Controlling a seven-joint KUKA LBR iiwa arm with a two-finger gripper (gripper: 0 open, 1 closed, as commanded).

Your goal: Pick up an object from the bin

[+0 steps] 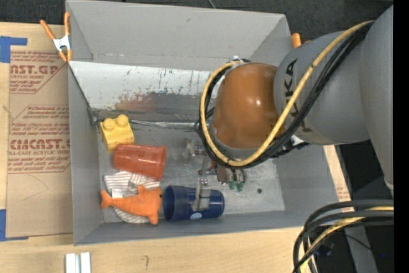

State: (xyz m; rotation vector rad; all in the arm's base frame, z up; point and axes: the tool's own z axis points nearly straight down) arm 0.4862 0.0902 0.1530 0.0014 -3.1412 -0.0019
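My gripper (pixel 204 192) comes down from under the arm's orange dome, near the front of the bin. Its tip sits over the right half of a dark blue cylinder (pixel 182 204) that lies on its side along the front wall. Whether it has hold of the cylinder cannot be told. An orange toy (pixel 137 203) lies just left of the cylinder, on a striped white cloth (pixel 124 186). An orange-red cup (pixel 139 160) lies on its side behind them.
A yellow toy brick (pixel 117 132) stands at the back left of the floor. A small green bit (pixel 238 187) lies right of the gripper. The arm and its dome cover the bin's right middle.
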